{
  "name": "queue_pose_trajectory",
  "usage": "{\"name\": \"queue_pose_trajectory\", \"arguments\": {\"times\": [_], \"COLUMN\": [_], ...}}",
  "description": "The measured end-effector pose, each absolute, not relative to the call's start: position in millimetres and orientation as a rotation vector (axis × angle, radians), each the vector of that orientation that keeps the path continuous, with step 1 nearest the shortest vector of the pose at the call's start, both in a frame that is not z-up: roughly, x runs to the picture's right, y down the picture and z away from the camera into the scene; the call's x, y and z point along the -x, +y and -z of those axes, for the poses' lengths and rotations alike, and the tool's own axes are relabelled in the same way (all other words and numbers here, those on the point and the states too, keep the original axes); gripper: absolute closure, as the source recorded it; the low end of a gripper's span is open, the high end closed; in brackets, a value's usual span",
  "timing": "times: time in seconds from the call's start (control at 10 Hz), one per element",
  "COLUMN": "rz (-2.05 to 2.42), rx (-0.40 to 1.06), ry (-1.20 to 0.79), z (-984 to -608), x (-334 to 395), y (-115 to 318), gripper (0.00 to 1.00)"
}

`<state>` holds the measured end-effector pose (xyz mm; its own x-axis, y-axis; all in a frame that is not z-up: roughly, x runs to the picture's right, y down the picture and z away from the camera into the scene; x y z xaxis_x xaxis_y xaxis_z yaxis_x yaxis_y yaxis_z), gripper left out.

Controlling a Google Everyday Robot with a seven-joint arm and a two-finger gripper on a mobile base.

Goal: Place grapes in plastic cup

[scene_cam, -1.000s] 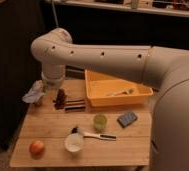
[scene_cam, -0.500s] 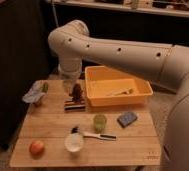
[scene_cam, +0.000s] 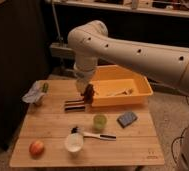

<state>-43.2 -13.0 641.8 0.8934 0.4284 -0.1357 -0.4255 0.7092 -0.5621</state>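
Observation:
My gripper [scene_cam: 85,89] hangs from the white arm over the back middle of the wooden table [scene_cam: 48,125]. It is shut on the grapes [scene_cam: 90,94], a dark purple-red cluster held well above the table at the yellow bin's front left corner. The plastic cup [scene_cam: 99,121], small and translucent light green, stands upright on the table below and slightly right of the grapes, apart from them.
A yellow bin [scene_cam: 119,85] with utensils sits at the back right. A dark bar [scene_cam: 74,105] lies under the gripper. A white cup [scene_cam: 74,142], an apple [scene_cam: 36,147], a utensil [scene_cam: 97,135], a blue sponge [scene_cam: 127,119] and a crumpled bag [scene_cam: 34,95] are on the table.
The gripper has moved right from the table's back left toward the yellow bin, and the grapes have travelled with it, lifted off the table.

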Motion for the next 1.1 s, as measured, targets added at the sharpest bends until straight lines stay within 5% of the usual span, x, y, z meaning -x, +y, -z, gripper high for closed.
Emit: {"name": "queue_pose_trajectory", "arguments": {"times": [1.1], "rz": [-0.590], "rx": [0.759], "ry": [0.037], "z": [-657.5], "x": [-28.0], "y": [28.8], "gripper": [1.00]}}
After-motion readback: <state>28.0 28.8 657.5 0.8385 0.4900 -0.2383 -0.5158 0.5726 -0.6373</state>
